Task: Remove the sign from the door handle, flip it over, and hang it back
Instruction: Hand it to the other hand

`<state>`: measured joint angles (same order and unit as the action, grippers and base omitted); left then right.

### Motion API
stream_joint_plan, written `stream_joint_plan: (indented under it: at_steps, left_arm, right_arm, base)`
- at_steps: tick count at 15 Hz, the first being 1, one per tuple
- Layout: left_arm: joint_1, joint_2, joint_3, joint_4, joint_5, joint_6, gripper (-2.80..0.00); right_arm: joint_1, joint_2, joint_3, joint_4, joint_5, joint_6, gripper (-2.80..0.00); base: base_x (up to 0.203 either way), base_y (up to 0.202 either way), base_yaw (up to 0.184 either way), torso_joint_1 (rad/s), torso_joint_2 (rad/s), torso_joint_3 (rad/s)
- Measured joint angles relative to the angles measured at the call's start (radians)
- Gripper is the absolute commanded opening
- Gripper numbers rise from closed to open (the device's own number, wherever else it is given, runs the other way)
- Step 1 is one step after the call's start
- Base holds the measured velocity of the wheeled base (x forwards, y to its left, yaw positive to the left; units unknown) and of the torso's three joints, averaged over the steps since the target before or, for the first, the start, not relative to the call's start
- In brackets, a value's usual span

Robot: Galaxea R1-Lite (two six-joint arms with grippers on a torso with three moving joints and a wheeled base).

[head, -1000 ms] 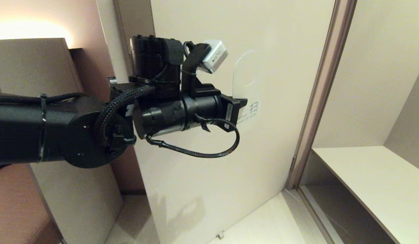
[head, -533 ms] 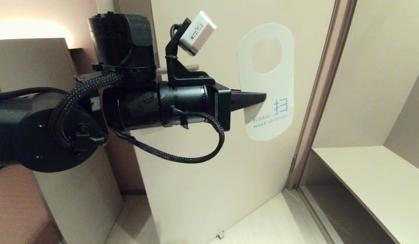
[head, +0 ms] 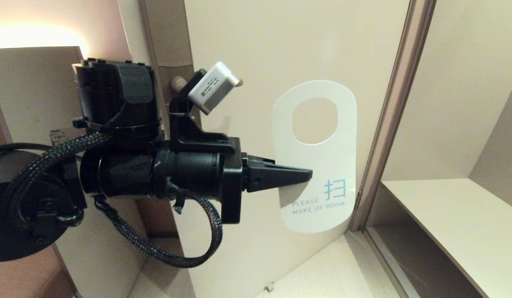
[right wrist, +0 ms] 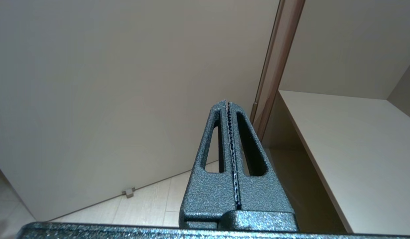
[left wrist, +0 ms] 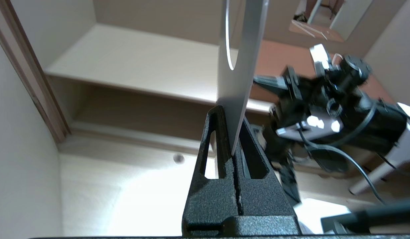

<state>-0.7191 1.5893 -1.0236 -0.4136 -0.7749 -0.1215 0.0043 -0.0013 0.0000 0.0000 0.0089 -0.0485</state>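
The sign (head: 343,165) hangs upright in the air in front of the door, its white face with blue MAKE UP ROOM toward the head camera. My left gripper (head: 307,176) is shut on its left edge, just above the lettering. In the left wrist view the sign (left wrist: 239,66) stands edge-on between the closed fingers of the left gripper (left wrist: 230,114). The door handle (head: 178,83) sits up and to the left of the sign, mostly hidden behind my wrist camera; nothing hangs on the parts that show. My right gripper (right wrist: 226,103) is shut and empty, parked low, facing the door's lower part.
The cream door (head: 281,41) fills the middle, with its brown frame (head: 388,124) to the right. Beyond the frame is a cream shelf (head: 459,219). A small door stop (head: 269,286) sits on the floor. A beige cabinet (head: 32,82) stands on the left.
My left arm has swung back from the door with the sign. The sign has turned its white face toward the head camera.
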Motion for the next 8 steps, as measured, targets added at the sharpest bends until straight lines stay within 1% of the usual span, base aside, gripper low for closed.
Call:
stream_joint_plan:
  at_steps: [2,4,7,8]
  left_arm:
    - [0.01,-0.031,0.066,-0.027,-0.018,0.0,-2.8]
    - [0.019,-0.046,0.114,-0.081,-0.055,-0.001,-2.8]
    - [0.04,-0.047,0.137,-0.094,-0.126,0.0,-2.8]
    - [0.048,-0.044,0.139,-0.099,-0.139,0.0,-2.8]
  right_arm:
    - [0.0,0.0,0.0,0.001,0.0,0.001,-2.8]
    - [0.0,0.0,0.0,0.003,-0.001,-0.01,-2.8]
    - [0.0,0.0,0.0,0.001,0.004,-0.037,-2.8]
    - [0.0,0.0,0.0,0.003,0.006,-0.039,-2.8]
  base:
    - [0.0,0.0,0.0,0.0,0.0,0.0]
    - [0.0,0.0,0.0,0.0,0.0,0.0]
    - [0.0,0.0,0.0,0.0,0.0,0.0]
    - [0.0,0.0,0.0,0.0,0.0,0.0]
